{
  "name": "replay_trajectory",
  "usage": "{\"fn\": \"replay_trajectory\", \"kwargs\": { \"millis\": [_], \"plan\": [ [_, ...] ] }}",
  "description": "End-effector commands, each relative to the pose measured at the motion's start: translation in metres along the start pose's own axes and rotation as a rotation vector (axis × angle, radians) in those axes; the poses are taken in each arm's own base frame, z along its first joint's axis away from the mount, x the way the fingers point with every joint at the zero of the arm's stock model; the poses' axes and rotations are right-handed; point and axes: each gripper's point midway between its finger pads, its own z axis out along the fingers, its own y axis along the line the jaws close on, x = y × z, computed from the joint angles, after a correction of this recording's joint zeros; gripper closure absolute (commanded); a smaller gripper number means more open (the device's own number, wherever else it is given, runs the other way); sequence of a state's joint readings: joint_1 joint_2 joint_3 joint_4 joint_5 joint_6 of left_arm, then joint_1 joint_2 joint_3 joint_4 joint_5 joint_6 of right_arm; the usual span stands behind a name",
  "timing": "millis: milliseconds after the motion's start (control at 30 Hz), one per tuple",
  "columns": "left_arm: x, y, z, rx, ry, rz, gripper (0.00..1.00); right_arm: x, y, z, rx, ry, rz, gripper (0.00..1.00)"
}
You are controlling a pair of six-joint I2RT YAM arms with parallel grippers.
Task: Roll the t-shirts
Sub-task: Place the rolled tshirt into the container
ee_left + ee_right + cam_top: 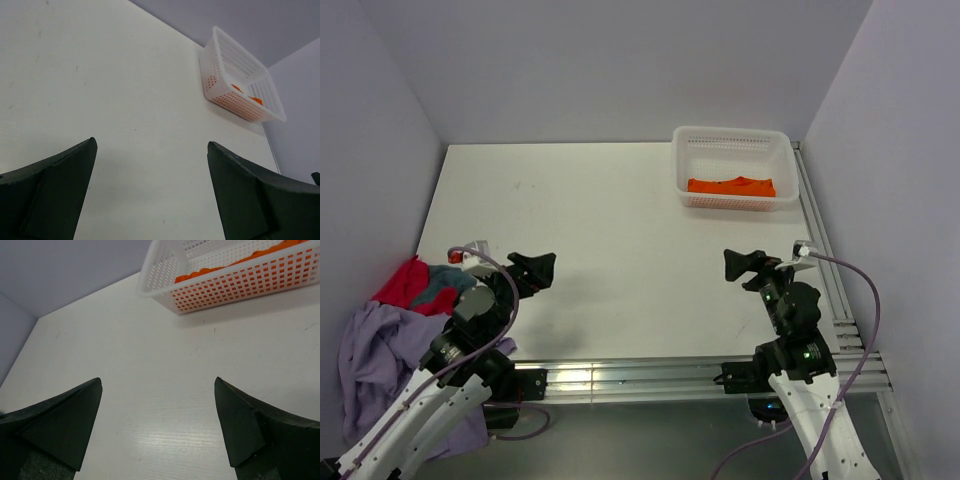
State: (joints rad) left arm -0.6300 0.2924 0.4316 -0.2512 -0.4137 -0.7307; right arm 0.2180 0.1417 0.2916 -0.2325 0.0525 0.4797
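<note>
T-shirts (375, 345): perhaps four; one basket (732, 150).

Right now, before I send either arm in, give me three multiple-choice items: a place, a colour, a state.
1. Where is the bright orange fabric t-shirt?
A) spread flat at the centre
B) inside the white perforated plastic basket
C) hanging on the back wall

2. What colour is the largest soft shirt at the left edge?
A) lavender
B) green
C) yellow

3. How do the left gripper and right gripper stand?
A) both shut on cloth
B) one open, one shut
C) both open, empty

1 B: orange shows through the basket's holes.
2 A: its folds are plainly lavender.
3 C: each wrist view shows a wide, empty gap.
</note>
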Motion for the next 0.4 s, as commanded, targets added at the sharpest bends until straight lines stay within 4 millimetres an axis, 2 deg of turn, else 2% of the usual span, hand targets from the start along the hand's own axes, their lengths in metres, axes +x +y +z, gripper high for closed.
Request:
{"fn": "replay_trajectory", "kwargs": {
  "millis": [0, 100, 300, 367],
  "plan": [
    [0.009, 0.025, -0.004, -0.064, -0.029, -0.031, 0.03, -0.016, 0.006, -0.004, -0.022, -0.063, 0.017, 0.00],
    [0.011, 0.020, -0.007, -0.009, -0.032, -0.026, 0.07, -0.016, 0.008, -0.006, -0.033, -0.069, 0.025, 0.00],
    [0.013, 0.017, -0.006, -0.009, -0.011, -0.024, 0.05, -0.012, 0.024, -0.011, -0.125, -0.043, 0.005, 0.01],
    [0.016, 0.015, -0.004, -0.005, 0.008, -0.015, 0.05, -0.012, 0.021, -0.010, -0.116, -0.052, 0.012, 0.00]
  ]
}}
